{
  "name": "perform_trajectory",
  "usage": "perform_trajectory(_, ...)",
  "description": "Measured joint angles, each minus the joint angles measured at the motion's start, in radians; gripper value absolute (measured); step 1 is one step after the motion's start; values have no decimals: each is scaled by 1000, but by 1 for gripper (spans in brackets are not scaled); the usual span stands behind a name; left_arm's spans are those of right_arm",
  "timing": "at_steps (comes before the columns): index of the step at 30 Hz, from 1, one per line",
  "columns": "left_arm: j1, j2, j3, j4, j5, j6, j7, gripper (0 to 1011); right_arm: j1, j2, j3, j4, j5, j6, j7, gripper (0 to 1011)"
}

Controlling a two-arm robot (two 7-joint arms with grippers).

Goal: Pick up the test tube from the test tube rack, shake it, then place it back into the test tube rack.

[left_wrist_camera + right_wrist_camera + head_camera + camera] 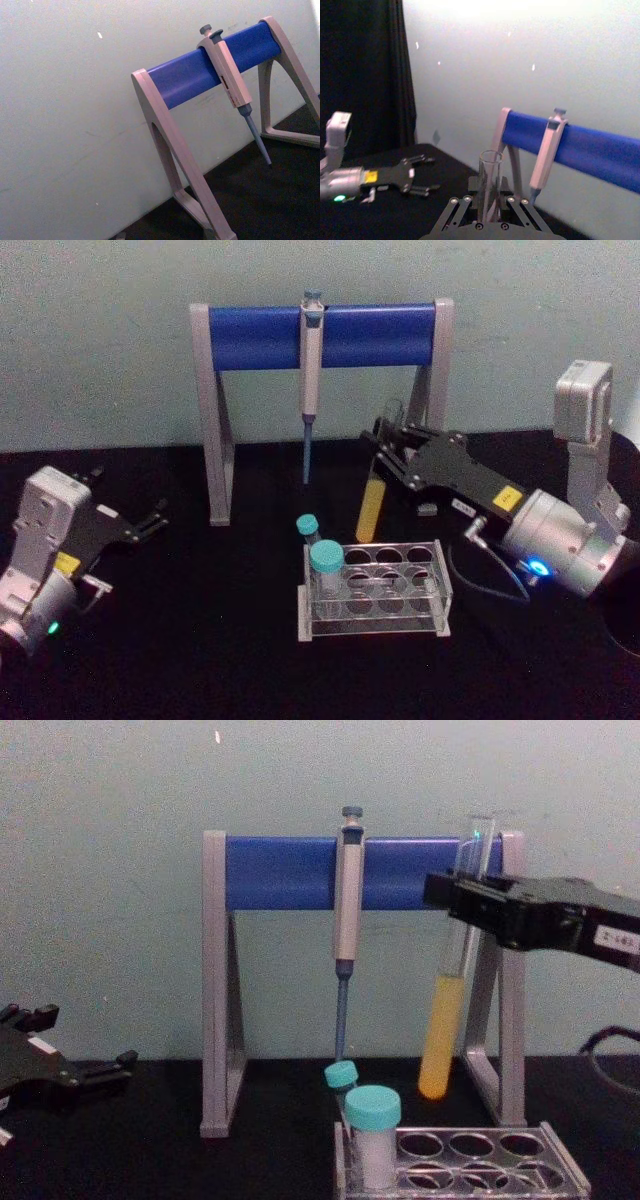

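The test tube [441, 1040] is already out of the test tube rack [375, 623], so the pick-up is done. It hangs in the air above and just behind the rack's back row, in front of the pipette stand [250, 335]. Its yellow liquid fills the lower part, and its round bottom is clear of the holes. Whether the shake is under way cannot be judged from a single moment. The tube leans slightly, which may be part of a swing. Returning it to the rack is left to do.

The right gripper [468, 905] reaches in from the right held high and roughly level. Its jaws are closed on the clear upper part of the tube, just below the open mouth. The left gripper [150, 523] rests far to the left near the table, well apart from the rack, with its fingers spread and holding nothing. Two teal-capped tubes [325, 565] stand at the rack's left end.
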Motion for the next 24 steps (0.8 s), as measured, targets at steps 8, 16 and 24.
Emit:
perform_trajectory(8, 0, 0, 0, 0, 0, 0, 0, 1001, 43, -32, -9, 63, -52, -70, -42, 232)
perform_trajectory(16, 0, 0, 0, 0, 0, 0, 0, 1001, 45, -36, 2, 71, -93, -77, -67, 232)
perform_trajectory(24, 0, 0, 0, 0, 0, 0, 0, 1001, 19, -15, 25, 38, -118, -56, -84, 232)
